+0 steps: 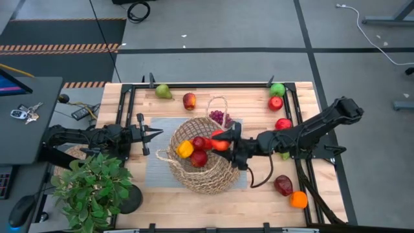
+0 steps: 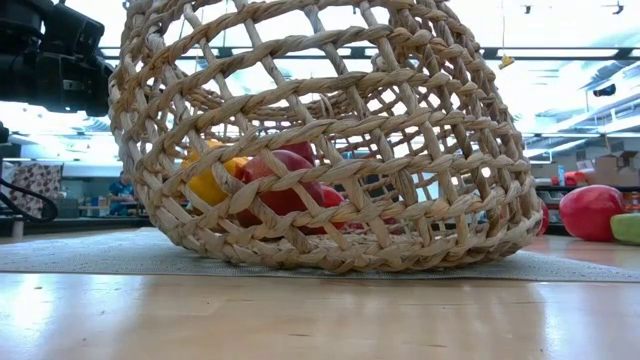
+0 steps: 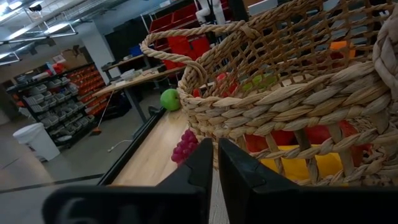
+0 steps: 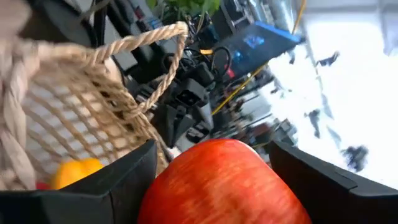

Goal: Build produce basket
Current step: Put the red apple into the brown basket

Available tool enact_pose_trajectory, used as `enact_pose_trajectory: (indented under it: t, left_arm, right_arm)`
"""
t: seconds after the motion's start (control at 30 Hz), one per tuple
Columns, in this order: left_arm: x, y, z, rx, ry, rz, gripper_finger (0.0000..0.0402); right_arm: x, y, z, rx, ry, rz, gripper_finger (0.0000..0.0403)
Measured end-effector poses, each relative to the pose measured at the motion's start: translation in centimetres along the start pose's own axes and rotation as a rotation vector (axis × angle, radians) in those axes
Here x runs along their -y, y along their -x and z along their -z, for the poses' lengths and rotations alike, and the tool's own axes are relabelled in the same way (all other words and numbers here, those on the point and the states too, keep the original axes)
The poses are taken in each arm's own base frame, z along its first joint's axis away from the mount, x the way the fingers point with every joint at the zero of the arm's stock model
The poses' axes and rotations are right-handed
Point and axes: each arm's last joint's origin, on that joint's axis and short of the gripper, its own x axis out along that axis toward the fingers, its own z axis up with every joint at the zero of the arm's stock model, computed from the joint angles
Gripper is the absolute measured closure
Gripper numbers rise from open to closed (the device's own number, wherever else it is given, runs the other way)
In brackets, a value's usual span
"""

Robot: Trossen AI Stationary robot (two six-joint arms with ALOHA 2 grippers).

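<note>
One view, right wrist, shows right gripper [image 4: 214,180] clamping apple [image 4: 217,183].

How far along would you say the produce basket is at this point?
Partly done. The basket already holds a yellow pepper and red pieces. The right gripper, jaws shut on a red apple, is at the basket's rim. The left gripper waits shut beside the basket. Left on the table: pear, grapes, green apple, orange and several other red pieces.
</note>
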Motion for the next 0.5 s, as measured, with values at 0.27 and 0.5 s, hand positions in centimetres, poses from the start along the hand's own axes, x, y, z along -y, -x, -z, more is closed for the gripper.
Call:
enact_pose_trajectory:
  t: [0.27,0.5]
  left_arm:
    - [0.00,0.00,-0.01,0.000,0.000,0.000,0.0370]
    - [0.00,0.00,0.00,0.000,0.000,0.000,0.0372]
  right_arm:
    - [0.30,-0.46,-0.40,0.040,0.144,0.094,0.0095]
    - [0.65,-0.39,-0.70,0.097,0.130,0.116,0.0089]
